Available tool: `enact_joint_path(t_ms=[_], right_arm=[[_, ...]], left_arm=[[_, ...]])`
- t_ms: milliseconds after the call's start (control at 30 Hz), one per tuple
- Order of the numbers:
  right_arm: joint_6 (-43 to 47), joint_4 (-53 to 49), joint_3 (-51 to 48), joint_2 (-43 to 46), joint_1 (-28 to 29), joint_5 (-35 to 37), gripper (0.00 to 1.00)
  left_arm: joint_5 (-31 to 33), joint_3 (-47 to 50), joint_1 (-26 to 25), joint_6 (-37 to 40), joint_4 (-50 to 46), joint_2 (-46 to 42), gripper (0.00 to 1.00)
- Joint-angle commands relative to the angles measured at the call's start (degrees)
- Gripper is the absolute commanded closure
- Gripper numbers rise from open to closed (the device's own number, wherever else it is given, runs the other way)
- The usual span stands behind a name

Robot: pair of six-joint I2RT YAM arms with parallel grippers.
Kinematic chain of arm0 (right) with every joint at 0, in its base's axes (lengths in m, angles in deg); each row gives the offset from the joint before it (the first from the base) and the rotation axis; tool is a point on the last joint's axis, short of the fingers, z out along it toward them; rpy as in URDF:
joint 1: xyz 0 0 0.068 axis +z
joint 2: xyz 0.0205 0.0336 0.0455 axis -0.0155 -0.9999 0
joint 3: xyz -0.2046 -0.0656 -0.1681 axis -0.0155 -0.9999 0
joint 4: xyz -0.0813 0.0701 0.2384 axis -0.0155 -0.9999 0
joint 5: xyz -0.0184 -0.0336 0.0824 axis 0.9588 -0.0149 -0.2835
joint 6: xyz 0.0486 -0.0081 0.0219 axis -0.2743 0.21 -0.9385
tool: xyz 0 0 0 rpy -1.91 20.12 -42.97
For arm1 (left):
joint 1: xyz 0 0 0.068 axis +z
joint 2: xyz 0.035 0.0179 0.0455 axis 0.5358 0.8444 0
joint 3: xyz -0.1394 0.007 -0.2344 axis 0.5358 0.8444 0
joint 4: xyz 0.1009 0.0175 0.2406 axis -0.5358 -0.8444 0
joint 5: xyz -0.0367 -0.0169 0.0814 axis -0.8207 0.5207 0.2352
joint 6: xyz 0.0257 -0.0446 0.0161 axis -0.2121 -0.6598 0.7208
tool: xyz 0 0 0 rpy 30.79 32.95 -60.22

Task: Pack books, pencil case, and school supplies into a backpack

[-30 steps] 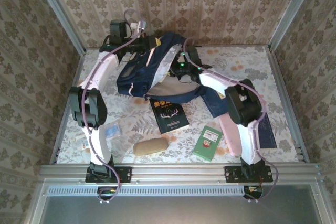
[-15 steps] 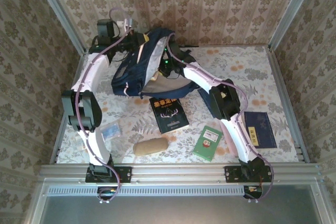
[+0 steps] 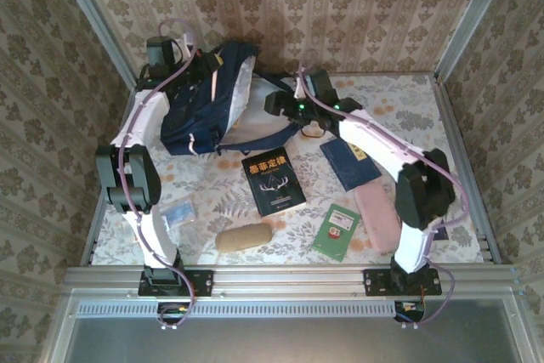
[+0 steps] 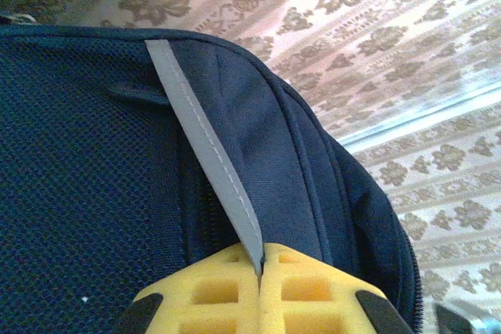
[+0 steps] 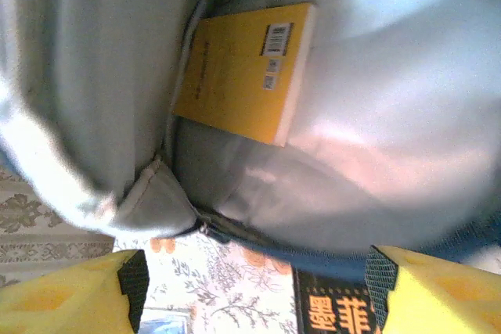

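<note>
After dropping orange-yellow book (image 5: 243, 72) inside backpack (image 3: 204, 99), backs right gripper (image 5: 252, 291) out, spread; keeps left gripper (image 4: 260, 275) clamped on grey stripe (image 4: 205, 162); book packed.

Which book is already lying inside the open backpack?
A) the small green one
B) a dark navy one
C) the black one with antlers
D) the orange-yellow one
D: the right wrist view looks into the backpack and shows the orange-yellow book against its pale lining; the black book, green book and navy book lie out on the table.
</note>
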Motion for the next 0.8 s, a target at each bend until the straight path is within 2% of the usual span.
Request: enact_joint_path(t_ms=[0, 133, 267, 400, 533, 667, 767], right_arm=[[2.9, 0.7, -8.2, 7.0, 0.5, 4.3, 0.24], [3.6, 1.8, -19.0, 14.9, 1.0, 7.5, 0.23], [3.0, 2.5, -26.8, 19.0, 1.5, 5.5, 0.22], [3.2, 1.0, -31.1, 20.0, 3.1, 4.3, 0.22], [3.9, 1.0, -34.2, 21.2, 4.1, 5.1, 0.22], [2.9, 1.7, -35.6, 20.2, 4.2, 4.3, 0.2], [3.0, 1.7, -36.0, 18.9, 4.2, 4.3, 0.2]], left_arm=[[3.1, -1.1, 0.2, 0.6, 5.4, 0.2, 1.0], [3.3, -3.1, -1.2, 2.7, 0.1, 2.9, 0.98], [3.3, -2.2, -2.8, 2.7, -2.5, 2.4, 0.7], [5.3, 2.7, -4.3, 3.0, -3.6, -2.9, 0.55], [8.4, 13.5, -7.3, 1.7, -4.1, -12.6, 0.5], [18.0, 24.8, -13.0, 1.5, -11.1, -22.2, 0.48], [20.6, 37.2, -17.3, -2.2, -8.7, -28.9, 0.47]])
